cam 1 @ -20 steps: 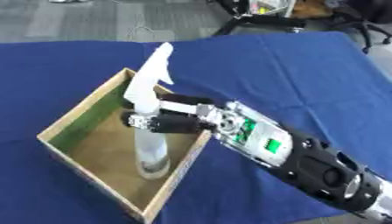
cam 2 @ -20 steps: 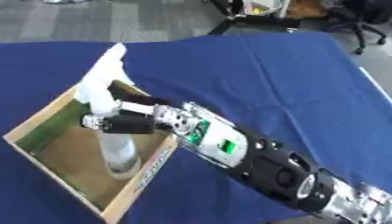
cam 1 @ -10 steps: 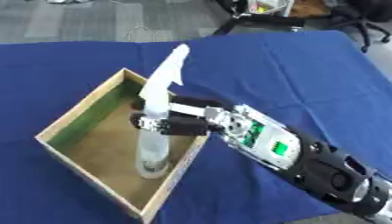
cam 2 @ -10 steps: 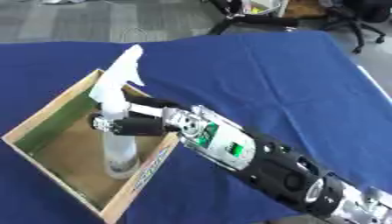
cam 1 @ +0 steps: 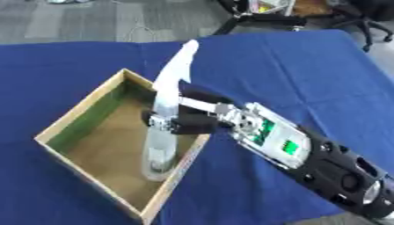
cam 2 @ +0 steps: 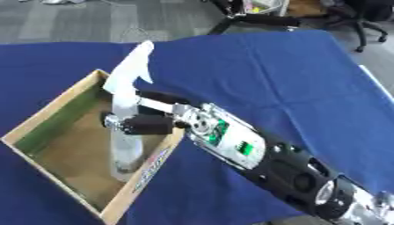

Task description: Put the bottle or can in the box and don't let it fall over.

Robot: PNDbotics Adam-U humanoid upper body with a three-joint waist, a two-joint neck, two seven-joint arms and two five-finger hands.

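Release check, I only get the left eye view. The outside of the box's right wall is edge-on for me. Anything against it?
Observer: The right eye view shows that outer face of the box. It carries only a blue and red printed mark, and nothing leans on it.
Operator: Where's the bottle base relative to that wall?
Observer: From this side the spray bottle stands on the brown floor just inside the wall. I cannot tell whether it touches the wall.
Operator: Hand?
Observer: The right hand is open around the bottle's neck, with its fingers reaching in above the wall's rim.
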